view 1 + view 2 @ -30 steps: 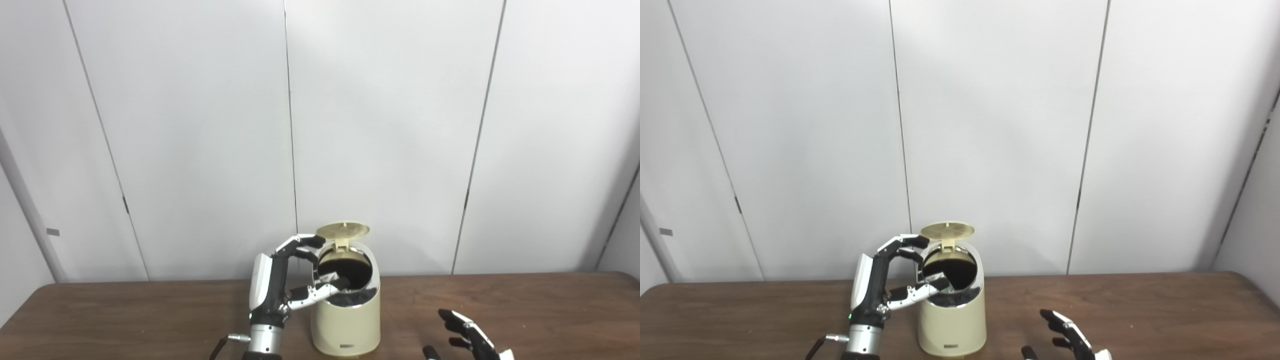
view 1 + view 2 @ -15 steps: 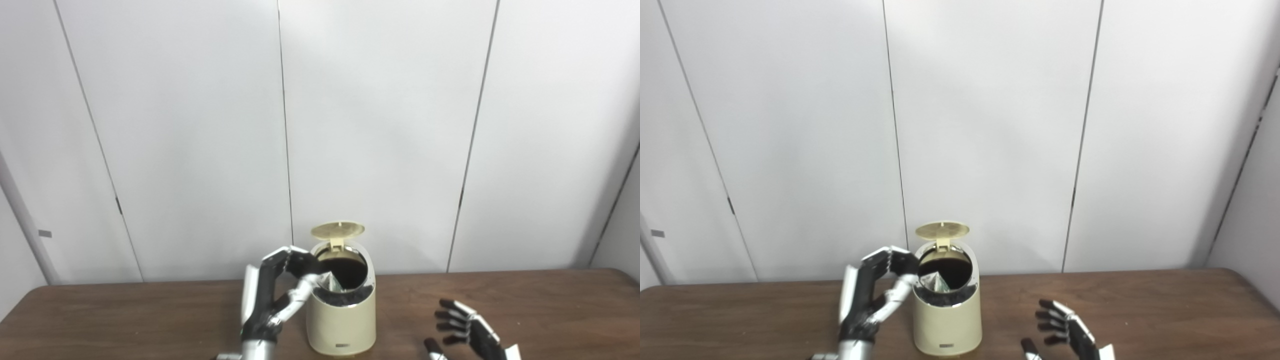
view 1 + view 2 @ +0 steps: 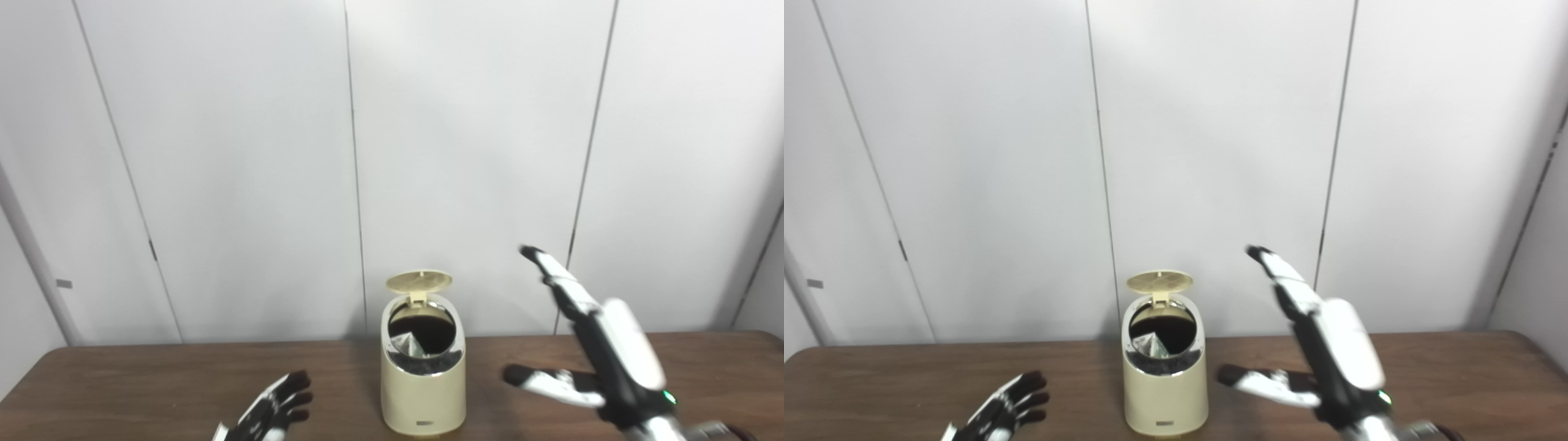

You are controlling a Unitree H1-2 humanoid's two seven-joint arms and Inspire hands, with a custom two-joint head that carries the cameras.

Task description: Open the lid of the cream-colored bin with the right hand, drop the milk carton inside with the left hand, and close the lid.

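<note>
Both hands' fingers (image 3: 554,269) spread, empty; milk carton (image 3: 409,345) inside bin (image 3: 422,392).

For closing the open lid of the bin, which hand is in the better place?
Right. The right hand is raised and open beside the lid, near its height. The left hand lies low near the table, also open. The milk carton is already inside the bin.

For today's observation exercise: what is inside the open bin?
A milk carton pokes up inside the bin, against a dark lining. Its lower part and the bin's bottom are hidden by the wall.
</note>
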